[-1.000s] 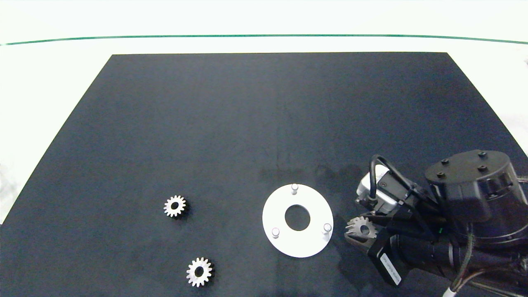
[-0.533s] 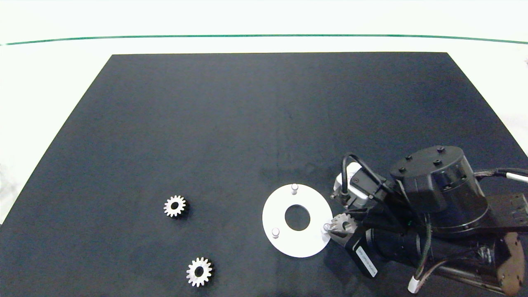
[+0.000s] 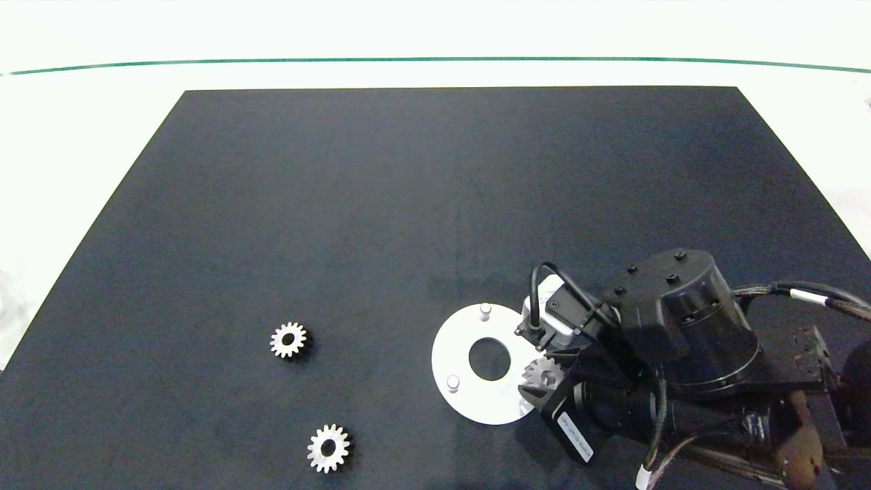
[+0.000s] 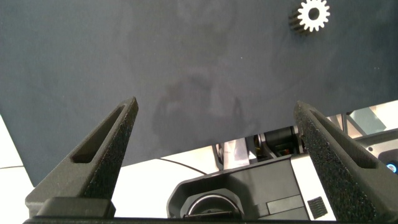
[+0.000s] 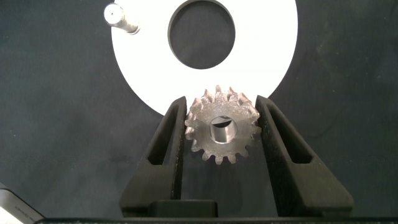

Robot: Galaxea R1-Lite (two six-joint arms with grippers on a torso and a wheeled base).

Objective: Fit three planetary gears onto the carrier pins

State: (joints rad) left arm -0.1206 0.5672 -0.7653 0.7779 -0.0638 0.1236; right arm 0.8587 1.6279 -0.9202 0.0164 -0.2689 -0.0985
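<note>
My right gripper (image 3: 541, 378) (image 5: 222, 134) is shut on a silvery planetary gear (image 3: 542, 373) (image 5: 222, 132) over the right rim of the white disc (image 3: 454, 350) (image 5: 261, 50). A carrier pin end shows inside the gear's centre hole in the right wrist view. Two other carrier pins (image 3: 485, 311) (image 3: 452, 383) stand bare, and one pin (image 5: 120, 15) shows in the right wrist view. Two more gears (image 3: 288, 339) (image 3: 329, 448) lie flat on the black mat left of the disc. My left gripper (image 4: 216, 106) is open and empty, out of the head view, with one gear (image 4: 313, 15) lying beyond it.
The black mat (image 3: 408, 190) covers most of the white table, whose far part carries a green line (image 3: 435, 59). The right arm's bulky wrist (image 3: 680, 340) fills the mat's near right corner.
My right gripper has carried the gear leftward, from beside the disc to over the disc's right pin, which it now covers. The two loose gears have stayed put.
</note>
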